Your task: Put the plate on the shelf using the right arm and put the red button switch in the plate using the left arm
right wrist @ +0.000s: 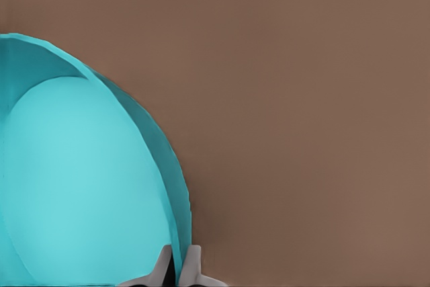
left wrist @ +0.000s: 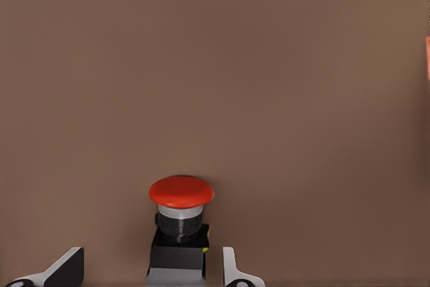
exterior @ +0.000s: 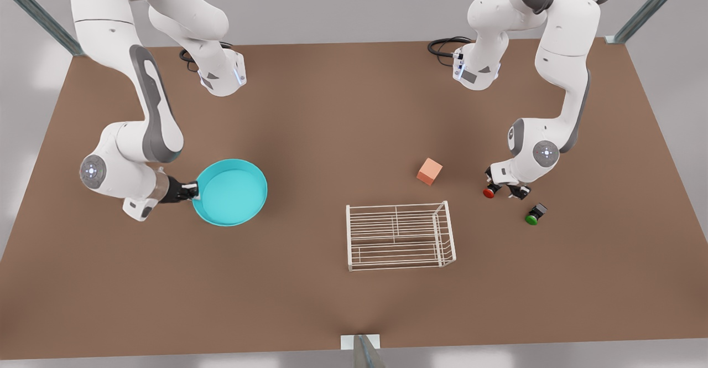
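Observation:
The turquoise plate (exterior: pixel 232 193) sits on the table at the front view's left. My right gripper (exterior: pixel 193 190) is at the plate's left rim; in the right wrist view its fingers (right wrist: pixel 191 268) pinch the rim of the plate (right wrist: pixel 80 186). The red button switch (exterior: pixel 489 192) lies at the front view's right, under my left gripper (exterior: pixel 504 190). In the left wrist view the red button switch (left wrist: pixel 181 193) stands between the open fingers (left wrist: pixel 230 267), with gaps on both sides of its black body. The white wire shelf (exterior: pixel 349 238) stands between the two, nearer the front edge.
An orange cube (exterior: pixel 429 171) lies just behind the shelf's right end. A green-capped button (exterior: pixel 534 216) rests close to the right of the left gripper. Both arm bases and their cables sit along the table's back edge.

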